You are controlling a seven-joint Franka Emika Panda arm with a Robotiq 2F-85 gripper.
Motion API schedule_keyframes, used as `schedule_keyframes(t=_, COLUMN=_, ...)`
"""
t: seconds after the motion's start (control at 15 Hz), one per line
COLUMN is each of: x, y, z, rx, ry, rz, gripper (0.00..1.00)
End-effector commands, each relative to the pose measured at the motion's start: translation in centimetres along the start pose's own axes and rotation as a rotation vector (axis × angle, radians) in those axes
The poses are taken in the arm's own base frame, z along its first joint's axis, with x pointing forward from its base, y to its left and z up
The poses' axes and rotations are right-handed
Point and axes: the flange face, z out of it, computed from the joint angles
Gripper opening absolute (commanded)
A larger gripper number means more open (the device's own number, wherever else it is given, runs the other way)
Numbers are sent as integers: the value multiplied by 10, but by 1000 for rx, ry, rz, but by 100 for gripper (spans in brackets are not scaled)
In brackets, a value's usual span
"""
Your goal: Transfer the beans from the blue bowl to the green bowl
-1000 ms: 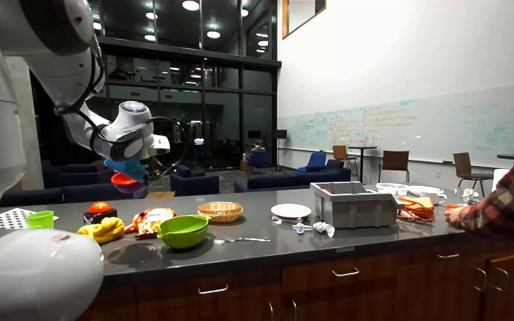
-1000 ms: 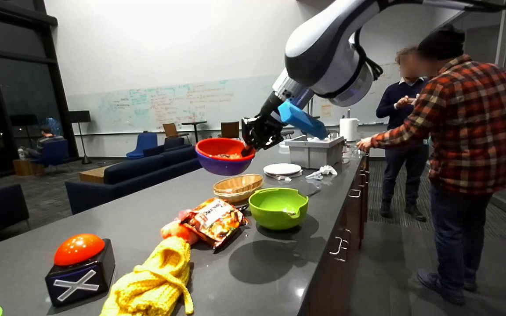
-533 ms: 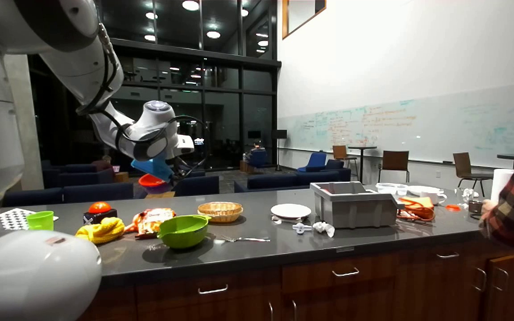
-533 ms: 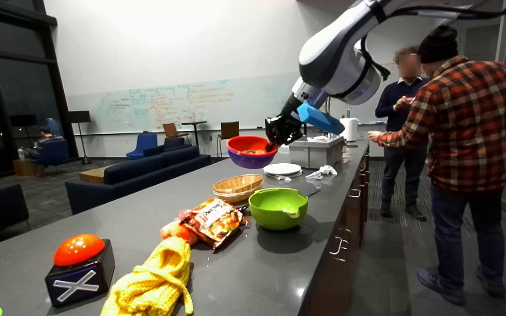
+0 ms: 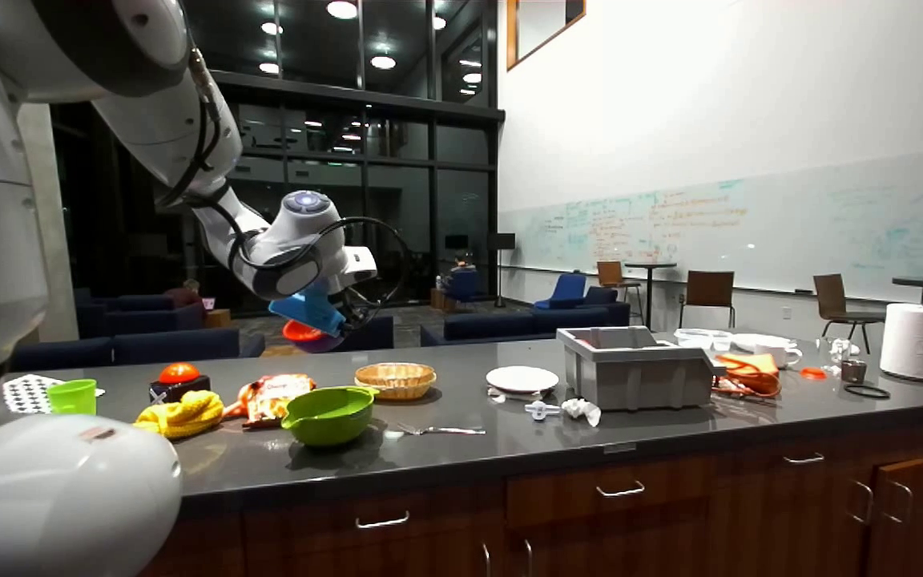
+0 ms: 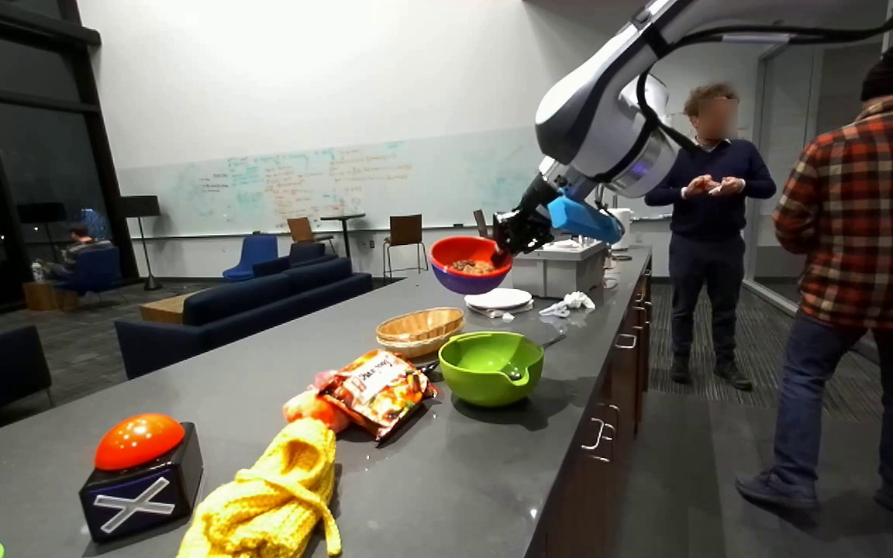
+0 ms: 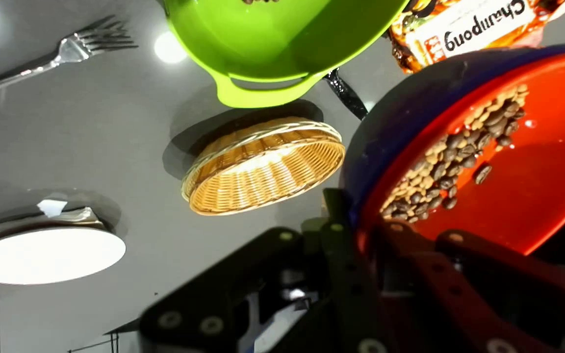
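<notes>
Wrist view shows the gripper clamped on the rim of the tilted, red-lined blue bowl, dark and tan beans inside, so the step in hand is judged pre-pour positioning, next requiring centring over the green bowl and steeper tipping.

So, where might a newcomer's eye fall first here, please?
Probably the round blue bowl gripped by the black pincer above the grey counter, brown and tan beans in its red inside. Next, perhaps, the wide green bowl on the counter and the orange dome on a black box.
</notes>
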Motion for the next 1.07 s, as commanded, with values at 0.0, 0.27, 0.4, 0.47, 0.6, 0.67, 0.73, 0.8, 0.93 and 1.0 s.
schedule_keyframes(t=0.0, x=-3, y=-2, z=4, rx=-17, ry=85, rz=-64, gripper=2)
schedule_keyframes(t=0.27, x=1, y=-9, z=6, rx=-34, ry=156, rz=-117, gripper=2)
schedule_keyframes(t=0.4, x=10, y=-13, z=4, rx=-45, ry=194, rz=-143, gripper=2)
schedule_keyframes(t=0.47, x=15, y=-14, z=4, rx=-47, ry=207, rz=-151, gripper=2)
schedule_keyframes(t=0.6, x=24, y=-12, z=3, rx=-48, ry=228, rz=-162, gripper=2)
schedule_keyframes(t=0.67, x=28, y=-10, z=2, rx=-47, ry=236, rz=-169, gripper=2)
schedule_keyframes(t=0.73, x=31, y=-7, z=2, rx=-48, ry=241, rz=-173, gripper=2)
schedule_keyframes(t=0.8, x=34, y=-3, z=2, rx=-50, ry=247, rz=-175, gripper=2)
schedule_keyframes(t=0.93, x=38, y=8, z=1, rx=-54, ry=259, rz=-173, gripper=2)
schedule_keyframes(t=1.0, x=39, y=14, z=1, rx=-56, ry=263, rz=-172, gripper=2)
